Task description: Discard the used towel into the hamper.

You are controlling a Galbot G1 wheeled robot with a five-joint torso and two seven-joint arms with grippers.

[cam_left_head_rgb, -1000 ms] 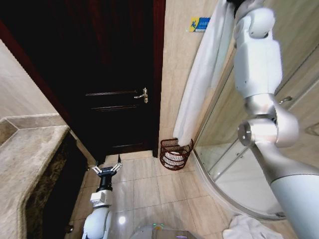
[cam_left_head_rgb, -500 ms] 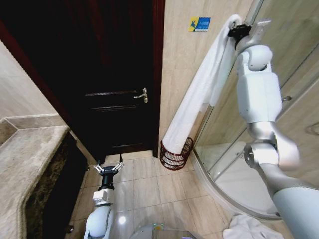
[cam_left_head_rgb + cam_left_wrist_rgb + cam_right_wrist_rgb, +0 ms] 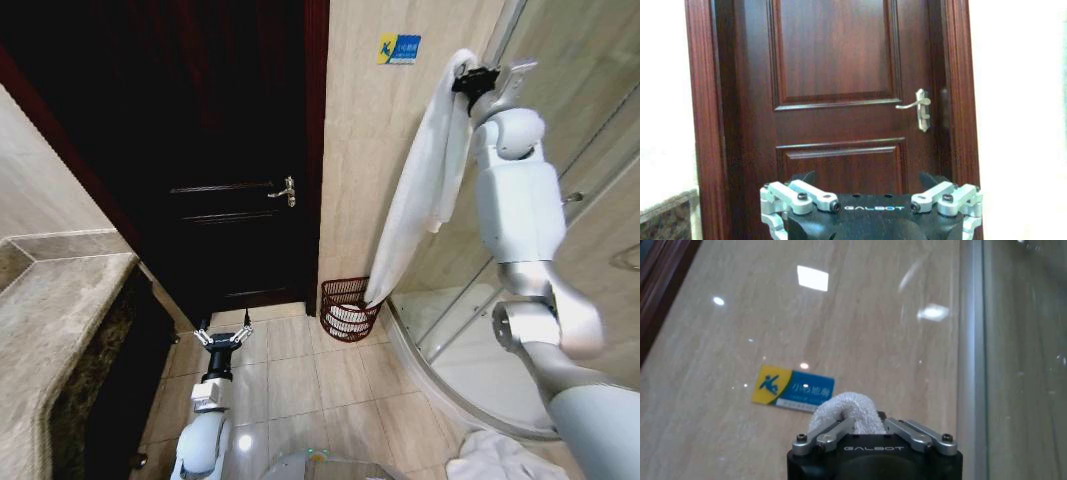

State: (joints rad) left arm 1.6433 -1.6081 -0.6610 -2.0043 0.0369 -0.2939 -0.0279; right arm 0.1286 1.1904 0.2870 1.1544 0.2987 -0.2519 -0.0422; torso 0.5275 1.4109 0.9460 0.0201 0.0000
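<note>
The right gripper (image 3: 468, 76) is raised high above the hamper (image 3: 347, 309), its fingers pinched on the top fold of the white towel (image 3: 420, 190) (the lower end hangs at the hamper's rim). The hamper stands on the tile floor (image 3: 310, 380) beside the dark wooden door (image 3: 225, 200). The left gripper (image 3: 224, 337) hangs low before that door, fingers spread.

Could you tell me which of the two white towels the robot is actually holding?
The long towel hanging from the raised right gripper above the hamper; the other lies crumpled on the floor.
</note>
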